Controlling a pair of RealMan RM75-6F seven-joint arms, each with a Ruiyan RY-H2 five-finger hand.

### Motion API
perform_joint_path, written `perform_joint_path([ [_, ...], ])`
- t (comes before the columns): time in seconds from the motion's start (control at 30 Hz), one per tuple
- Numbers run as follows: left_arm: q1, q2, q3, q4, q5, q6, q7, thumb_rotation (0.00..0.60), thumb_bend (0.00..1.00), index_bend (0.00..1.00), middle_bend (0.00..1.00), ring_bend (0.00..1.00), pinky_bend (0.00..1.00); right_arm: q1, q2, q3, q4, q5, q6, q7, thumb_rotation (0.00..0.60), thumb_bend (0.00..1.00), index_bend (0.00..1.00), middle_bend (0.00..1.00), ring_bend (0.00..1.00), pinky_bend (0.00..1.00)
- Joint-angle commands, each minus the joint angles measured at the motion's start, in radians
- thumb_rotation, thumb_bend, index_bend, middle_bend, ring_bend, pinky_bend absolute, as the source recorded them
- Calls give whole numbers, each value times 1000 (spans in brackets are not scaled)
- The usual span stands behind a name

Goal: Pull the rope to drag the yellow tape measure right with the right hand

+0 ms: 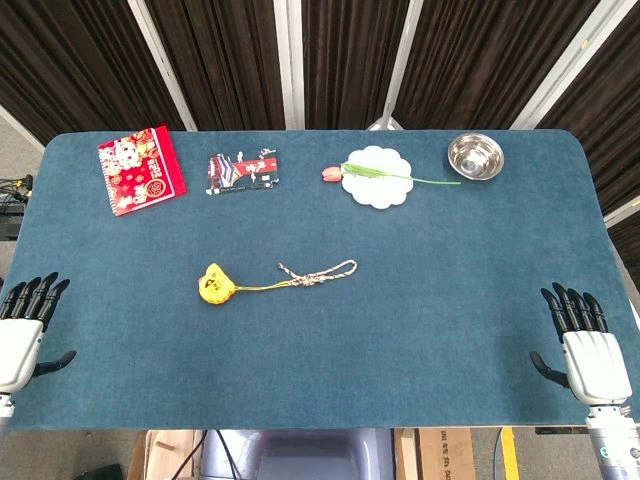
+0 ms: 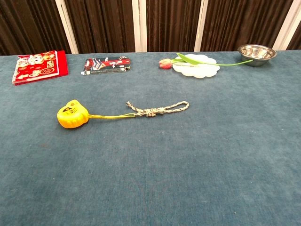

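A yellow tape measure [image 1: 214,283] [image 2: 72,114] lies left of the table's middle on the blue cloth. A thin yellow cord runs from it rightward to a braided rope [image 1: 322,273] [image 2: 159,109] that ends in a loop. My right hand [image 1: 582,340] rests at the table's near right corner, fingers apart and holding nothing, far from the rope. My left hand [image 1: 25,327] lies at the near left edge, also spread with nothing in it. Neither hand shows in the chest view.
Along the far edge stand a red booklet [image 1: 141,170], a small printed packet [image 1: 242,171], a white plate [image 1: 377,178] with a tulip [image 1: 395,174] laid across it, and a steel bowl [image 1: 475,156].
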Motion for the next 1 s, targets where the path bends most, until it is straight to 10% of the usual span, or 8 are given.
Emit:
perform_joint_path([
  [0.03,0,1,-1,-1,-3,-1,-5,600,0,0,0,0,0,0,-1,1,0,1,0,-2,600,294,0,0,0,0],
  [1.0,5,-1,-2,-5,-1,11,-11,600,0,0,0,0,0,5,0,-6,-7,-23,-1,31,600,294,0,0,0,0],
])
